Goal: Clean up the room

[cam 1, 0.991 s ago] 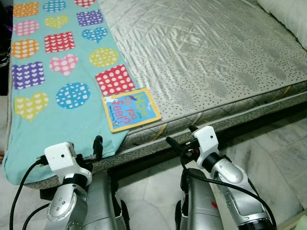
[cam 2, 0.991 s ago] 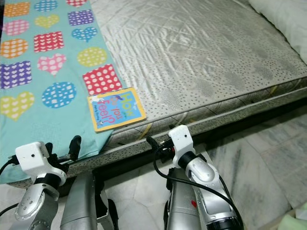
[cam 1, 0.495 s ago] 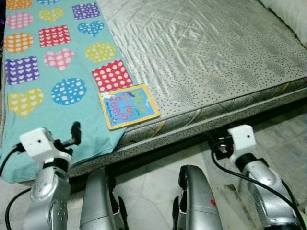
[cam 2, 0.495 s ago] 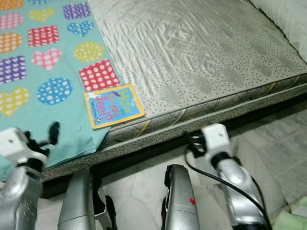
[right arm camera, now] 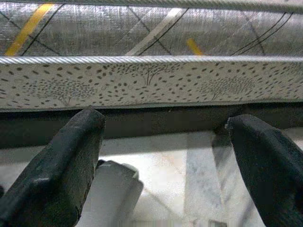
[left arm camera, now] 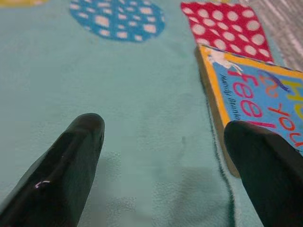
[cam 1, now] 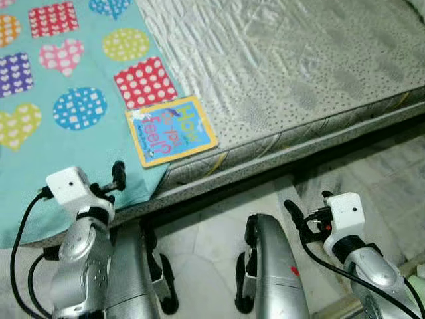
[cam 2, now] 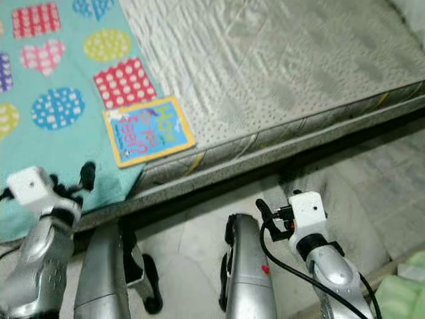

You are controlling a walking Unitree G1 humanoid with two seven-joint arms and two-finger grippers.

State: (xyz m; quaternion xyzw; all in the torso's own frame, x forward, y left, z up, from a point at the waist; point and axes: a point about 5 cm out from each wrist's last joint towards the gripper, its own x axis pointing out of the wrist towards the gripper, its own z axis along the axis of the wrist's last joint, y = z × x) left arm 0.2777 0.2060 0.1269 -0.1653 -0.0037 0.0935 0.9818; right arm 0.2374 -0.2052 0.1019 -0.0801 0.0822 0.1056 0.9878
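Where the frame cuts it off at the left and top, a teal blanket [cam 1: 73,139] printed with spotted hearts, circles and squares is seen spread on the bed [cam 1: 292,73]. The left gripper [left arm camera: 163,151] is held just above the blanket near the bed's front edge, its fingers [left arm camera: 71,161] spread wide and holding nothing. A yellow-bordered book [cam 1: 170,130] lies flat just beyond, partly on the blanket; one finger overlaps its corner in the left wrist view, where contact cannot be judged. The right gripper [right arm camera: 165,156] is held low over the marble floor [cam 1: 372,166], fingers parted and empty, facing the mattress side.
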